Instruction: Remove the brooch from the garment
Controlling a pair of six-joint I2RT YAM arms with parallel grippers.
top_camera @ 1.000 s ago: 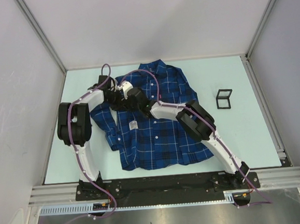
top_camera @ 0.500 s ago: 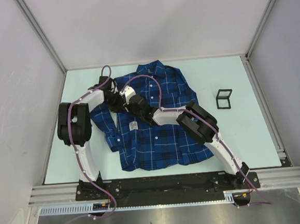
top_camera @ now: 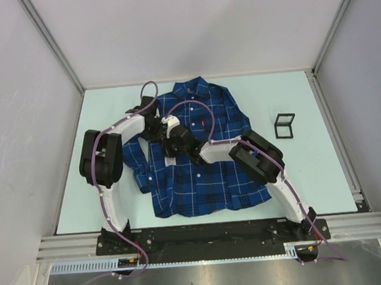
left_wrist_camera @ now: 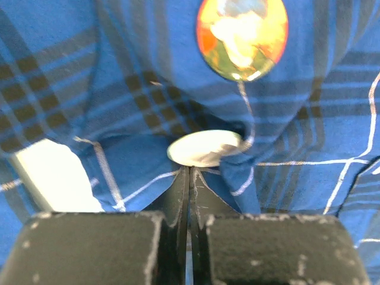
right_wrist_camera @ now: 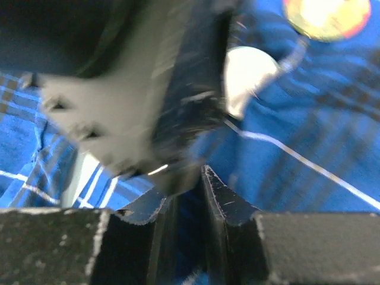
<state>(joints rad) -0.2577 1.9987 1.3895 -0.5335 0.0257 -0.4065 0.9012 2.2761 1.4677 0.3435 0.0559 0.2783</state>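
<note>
Now your left tool (left_wrist_camera: 189, 177) is pressed together close to the brooch (left_wrist_camera: 242, 37) on the garment (left_wrist_camera: 309, 119). Your right tool (right_wrist_camera: 187, 190) is slightly open.

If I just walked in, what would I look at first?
Probably the left arm and right arm bent together over the blue plaid shirt lying flat on the table. Close up, a shiny round orange-and-yellow brooch sits on the cloth just beyond the left gripper, whose fingers are pressed together. Off to the right stands a small black square frame.
</note>
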